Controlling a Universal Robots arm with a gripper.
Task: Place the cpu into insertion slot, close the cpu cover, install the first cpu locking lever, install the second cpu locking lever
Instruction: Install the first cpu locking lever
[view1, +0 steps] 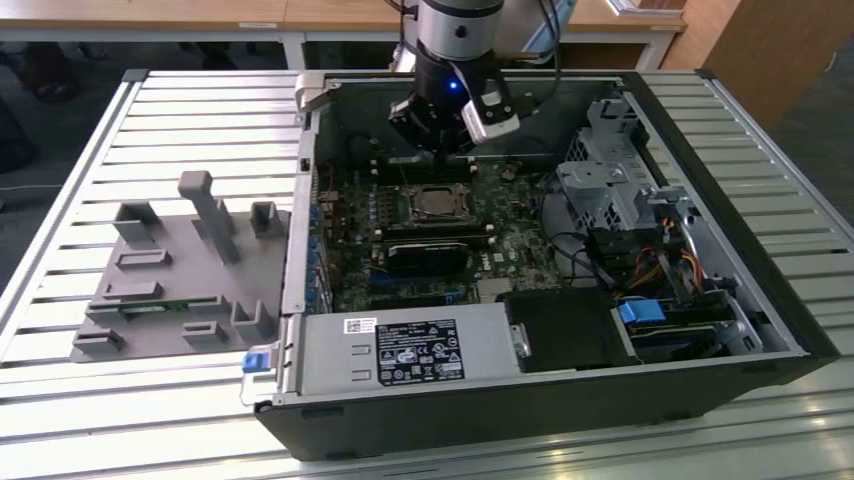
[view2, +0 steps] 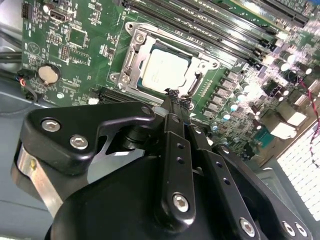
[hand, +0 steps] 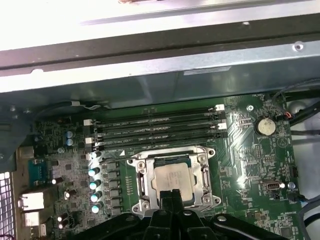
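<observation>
At the exterior view's left, a grey plastic jig lay on the slatted table. At that frame's centre, inside the open computer case, the chip sat in its socket, the metal frame down around it. Just above, the gripper hung with its fingers pressed together on nothing. We judged the chip light, stiff and delicate underneath, best held by its edges.

cpu framed by cpu cover, closed end effector at its edge
</observation>
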